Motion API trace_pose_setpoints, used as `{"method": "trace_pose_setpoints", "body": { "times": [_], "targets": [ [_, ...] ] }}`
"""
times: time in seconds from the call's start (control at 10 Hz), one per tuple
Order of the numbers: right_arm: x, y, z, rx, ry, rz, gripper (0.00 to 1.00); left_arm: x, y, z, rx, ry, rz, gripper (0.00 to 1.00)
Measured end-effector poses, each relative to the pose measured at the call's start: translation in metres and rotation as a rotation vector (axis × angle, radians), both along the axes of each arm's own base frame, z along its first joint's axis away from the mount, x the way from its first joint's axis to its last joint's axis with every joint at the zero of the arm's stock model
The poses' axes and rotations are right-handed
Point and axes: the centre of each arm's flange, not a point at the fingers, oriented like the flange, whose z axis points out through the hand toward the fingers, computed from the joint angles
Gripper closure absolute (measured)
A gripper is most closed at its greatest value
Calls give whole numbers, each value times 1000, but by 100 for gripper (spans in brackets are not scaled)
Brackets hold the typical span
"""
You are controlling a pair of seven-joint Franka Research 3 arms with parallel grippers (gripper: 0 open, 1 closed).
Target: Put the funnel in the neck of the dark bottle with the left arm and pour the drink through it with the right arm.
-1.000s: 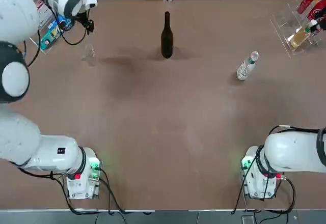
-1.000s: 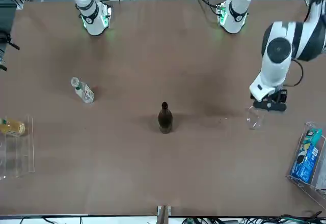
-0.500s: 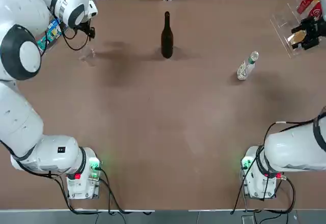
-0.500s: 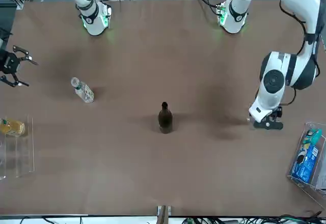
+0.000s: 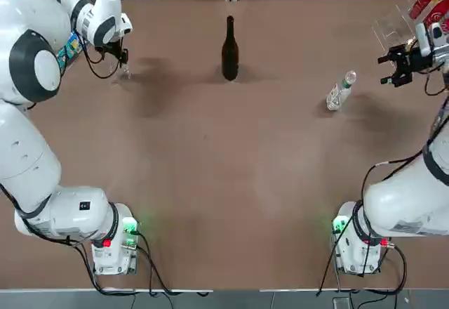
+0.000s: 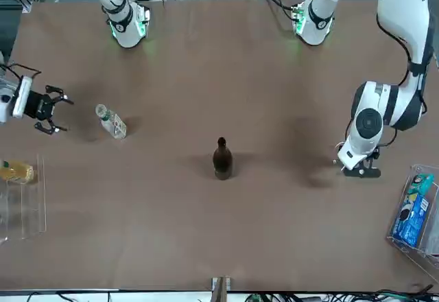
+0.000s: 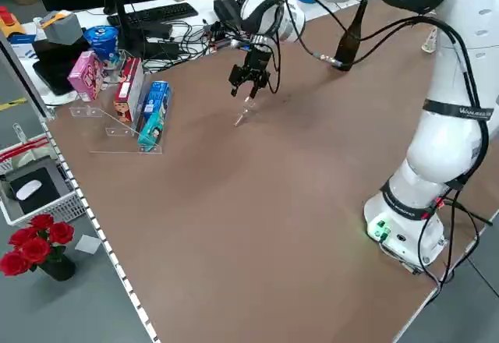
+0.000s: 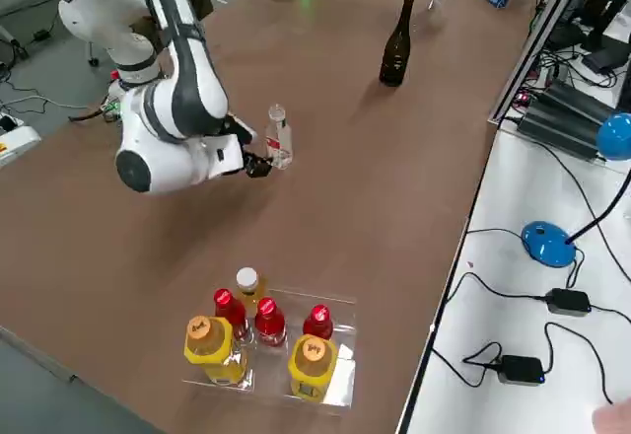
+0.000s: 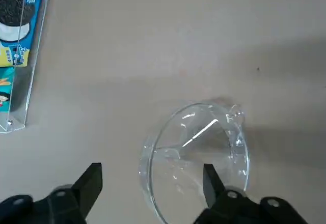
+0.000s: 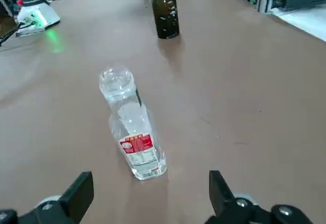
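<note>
The small clear glassy funnel (image 9: 196, 158) stood well to the left of the tall dark glass bottle (image 5: 229, 50). My left claw (image 9: 150, 175) hung over it, spread wide, empty, one finger inside the rim. Closing off-centre, I judged, could tip it away.

clear glassy funnel (image 9: 196, 158) between the black fingers of the left gripper (image 9: 152, 183), near-black dark bottle (image 5: 229, 49), clear drink (image 10: 131, 127) with red-and-white label ahead of the black right gripper (image 10: 151, 188), brown table (image 5: 231, 161), white arms
</note>
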Motion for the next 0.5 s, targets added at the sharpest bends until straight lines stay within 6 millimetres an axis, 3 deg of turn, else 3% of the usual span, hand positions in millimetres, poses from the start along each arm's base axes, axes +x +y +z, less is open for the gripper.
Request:
{"method": "trace_pose_setpoints", "body": {
  "times": [0.4,0.5],
  "targets": [
    [-6,25,-89,140,-73,56,0,0,2,0,1,0,10,81],
    [-6,33,-101,163,-65,59,0,0,6,4,16,-2,8,89]
  ]
}}
